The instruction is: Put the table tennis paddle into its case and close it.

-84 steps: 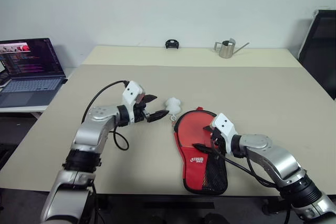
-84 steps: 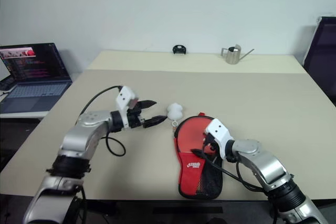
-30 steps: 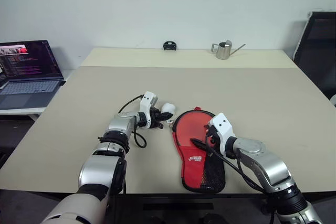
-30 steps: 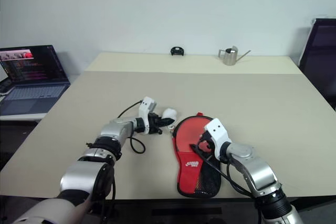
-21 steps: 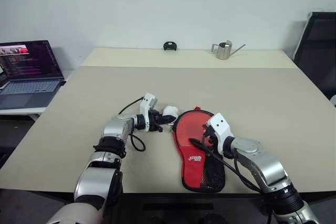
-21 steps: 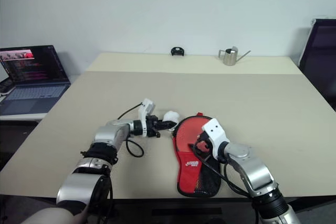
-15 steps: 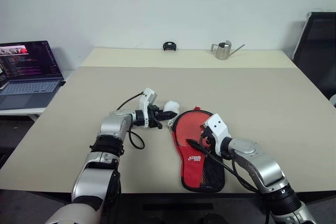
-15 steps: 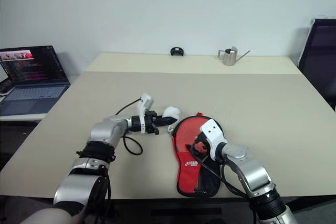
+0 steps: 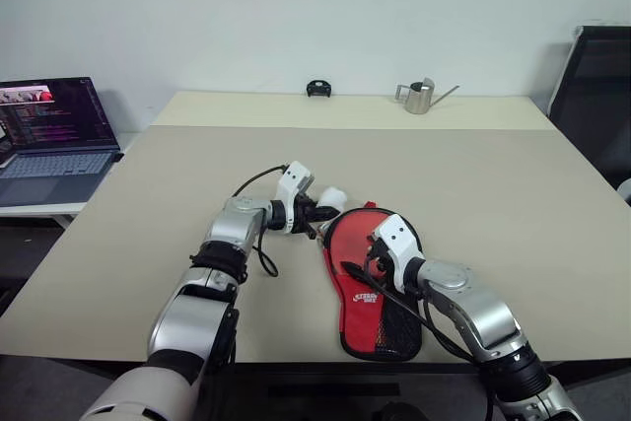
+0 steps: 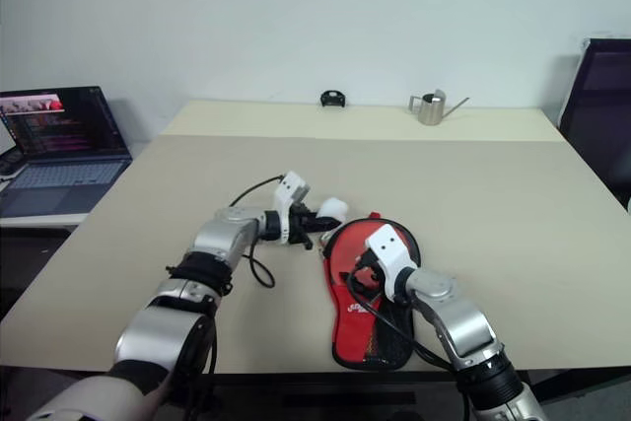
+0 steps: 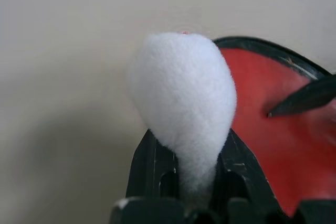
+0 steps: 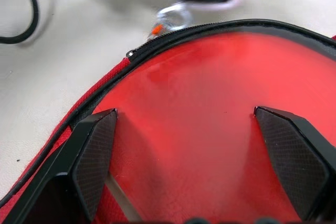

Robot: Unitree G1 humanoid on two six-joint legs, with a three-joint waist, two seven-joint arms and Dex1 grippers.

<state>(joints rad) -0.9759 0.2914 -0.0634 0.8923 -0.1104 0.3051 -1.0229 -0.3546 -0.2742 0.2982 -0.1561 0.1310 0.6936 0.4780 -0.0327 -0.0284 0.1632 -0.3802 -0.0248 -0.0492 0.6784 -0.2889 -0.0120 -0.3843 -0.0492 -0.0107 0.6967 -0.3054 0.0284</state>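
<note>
Head view: the case [image 9: 373, 288] lies flat near the front edge of the table [image 9: 493, 184], long axis running near-to-far, round head far, narrow mesh end near. The left gripper [image 9: 317, 214] sits just left of that far rim, clamped on the white pompom [image 9: 332, 196]. The right gripper [image 9: 363, 265] hovers over the red head, so it's the nearer one.

Left wrist view: fingers pinch the pompom's base, case rim just beyond.

Right wrist view: fingers [image 12: 92, 153] spread wide over red fabric, holding nothing (zipper ring [image 12: 174, 16] just past the rim). Can't make out the paddle itself.
</note>
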